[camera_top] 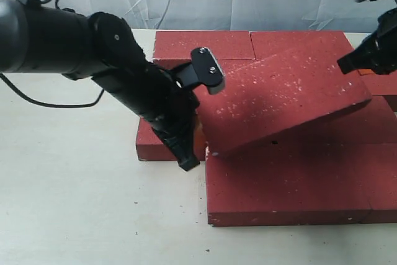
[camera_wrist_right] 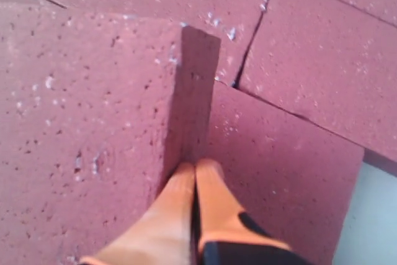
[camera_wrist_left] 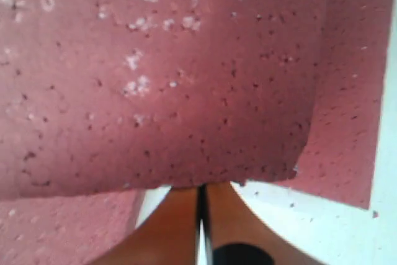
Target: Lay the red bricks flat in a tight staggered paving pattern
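Left claw (camera_top: 188, 153), nearest to me, has its orange fingers (camera_wrist_left: 180, 215) pressed together with nothing between them. The tips are tucked at the low corner of the tilted brick (camera_top: 285, 91), well above the pale worktop (camera_top: 74, 203). Close to it, the front row (camera_top: 291, 190) of red bricks lies flat and tight, its seams barely showing. A side brick (camera_top: 152, 147) pokes out flat to the left beneath the arm.

The tilted brick is the unfinished one. Its low edge is held in the air by the front row, and its far end is raised over the bricks laid in the middle. At that raised far corner the right claw (camera_top: 355, 61) is likewise closed on nothing, its tips set against the brick's thin side.

Beyond, the back row (camera_top: 248, 43) sits flat, two bricks with a seam between them.

I'd judge most of the paving is down. What's left is to drop this one flat into its place and snug it up. Whether more bricks wait out of sight, I can't tell.
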Controlling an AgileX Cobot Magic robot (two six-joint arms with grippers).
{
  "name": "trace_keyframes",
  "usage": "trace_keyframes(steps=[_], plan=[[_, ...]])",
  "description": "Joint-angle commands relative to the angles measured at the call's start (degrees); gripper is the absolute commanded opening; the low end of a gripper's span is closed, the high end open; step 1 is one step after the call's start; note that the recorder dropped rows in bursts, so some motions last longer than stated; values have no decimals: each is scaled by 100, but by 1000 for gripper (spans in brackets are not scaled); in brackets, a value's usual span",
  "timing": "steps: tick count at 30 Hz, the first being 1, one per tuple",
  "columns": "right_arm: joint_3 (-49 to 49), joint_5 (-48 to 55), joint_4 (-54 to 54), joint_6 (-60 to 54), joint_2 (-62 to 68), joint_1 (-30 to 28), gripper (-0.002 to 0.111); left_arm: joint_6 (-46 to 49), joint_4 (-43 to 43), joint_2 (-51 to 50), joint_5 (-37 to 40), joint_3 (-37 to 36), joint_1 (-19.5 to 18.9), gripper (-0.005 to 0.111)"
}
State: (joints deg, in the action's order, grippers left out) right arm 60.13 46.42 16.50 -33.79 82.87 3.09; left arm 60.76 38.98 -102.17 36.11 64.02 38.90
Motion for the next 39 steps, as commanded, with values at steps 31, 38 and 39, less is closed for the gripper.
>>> trace_keyframes(steps=[31,38,39], plan=[[5012,202,1058,389,4456,2632,-1,-165,640,444,-1372,-134,-3374,0],[5520,161,1119,389,5001,2782,-1,-165,677,-89,-1582,-134,-3672,0],[5580,161,1119,389,5073,2782,-1,-165,684,-180,-1613,-134,-3708,0]])
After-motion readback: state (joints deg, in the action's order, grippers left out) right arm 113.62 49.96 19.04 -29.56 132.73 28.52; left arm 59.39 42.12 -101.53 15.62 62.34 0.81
